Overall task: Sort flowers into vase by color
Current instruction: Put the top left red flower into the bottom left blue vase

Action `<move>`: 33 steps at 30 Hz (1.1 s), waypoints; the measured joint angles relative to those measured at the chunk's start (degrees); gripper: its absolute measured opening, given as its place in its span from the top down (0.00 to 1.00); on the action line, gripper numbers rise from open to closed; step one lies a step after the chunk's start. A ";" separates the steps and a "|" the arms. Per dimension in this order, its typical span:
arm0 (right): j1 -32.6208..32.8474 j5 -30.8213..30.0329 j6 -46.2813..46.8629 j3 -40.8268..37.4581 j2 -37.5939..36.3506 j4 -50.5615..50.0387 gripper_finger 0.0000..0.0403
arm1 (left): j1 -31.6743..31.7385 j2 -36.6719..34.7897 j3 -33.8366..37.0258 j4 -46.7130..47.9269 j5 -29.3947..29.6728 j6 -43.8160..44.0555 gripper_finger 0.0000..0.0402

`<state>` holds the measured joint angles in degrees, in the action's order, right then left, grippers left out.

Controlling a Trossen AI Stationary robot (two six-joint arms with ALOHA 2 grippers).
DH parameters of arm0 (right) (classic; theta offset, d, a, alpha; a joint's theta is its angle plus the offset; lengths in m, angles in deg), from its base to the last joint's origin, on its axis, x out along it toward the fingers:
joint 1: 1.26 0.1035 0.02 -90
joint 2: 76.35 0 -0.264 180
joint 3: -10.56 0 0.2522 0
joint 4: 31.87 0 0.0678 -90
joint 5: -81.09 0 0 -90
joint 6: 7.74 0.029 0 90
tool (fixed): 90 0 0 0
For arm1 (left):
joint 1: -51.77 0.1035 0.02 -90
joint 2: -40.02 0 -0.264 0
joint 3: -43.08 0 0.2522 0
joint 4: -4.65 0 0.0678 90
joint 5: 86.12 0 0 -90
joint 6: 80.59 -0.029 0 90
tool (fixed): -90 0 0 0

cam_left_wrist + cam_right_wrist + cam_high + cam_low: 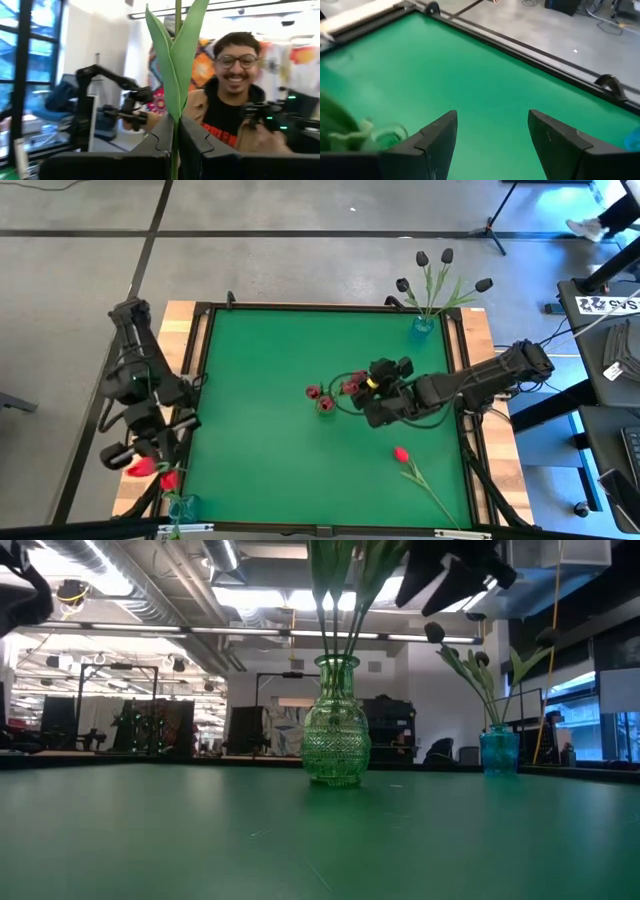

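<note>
My left gripper (135,458) is at the table's near left corner, shut on a tulip stem; a red head (141,467) shows beside it. Another red head (168,478) stands over a clear vase (180,505) at that corner. My right gripper (372,388) hangs open above mid-table, just right of the green glass vase (335,730) that holds dull pink-red tulips (325,400). This vase (390,135) also shows beside the right fingers. One red tulip (401,454) lies flat on the mat, right of centre near the near edge. Black tulips (430,270) stand in a blue vase (422,326) at the far right. My left gripper pinches a thin green tulip stem (175,147) between its two fingers, just below the two long leaves (172,65). The stem runs across the fingers, and the leaves rise past them. The flower head and the stem's lower end lie outside the wrist view.
The green mat has a raised dark frame (330,308) and wooden side strips (180,330). A person (235,100) stands beyond the table, with another robot arm (115,95) behind. Bare mat lies left of the green vase (250,410).
</note>
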<state>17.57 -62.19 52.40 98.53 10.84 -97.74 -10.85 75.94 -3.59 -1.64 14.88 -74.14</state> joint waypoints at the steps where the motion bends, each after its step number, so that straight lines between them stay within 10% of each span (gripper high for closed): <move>1: -0.54 0.00 0.00 0.00 0.00 1.10 0.40 | -0.98 -0.18 0.00 -0.07 -0.33 -0.03 0.98; 15: -1.97 0.53 -0.45 0.00 0.00 10.16 0.40 | -9.06 -9.08 -0.01 5.48 1.39 5.26 0.98; 33: -1.05 5.28 0.79 -0.08 3.84 20.27 0.40 | -13.91 3.66 0.09 -4.81 1.36 -3.46 0.98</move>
<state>16.52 -56.91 53.19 98.45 14.68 -77.47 -24.76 79.60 -3.50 -6.45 16.24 -77.60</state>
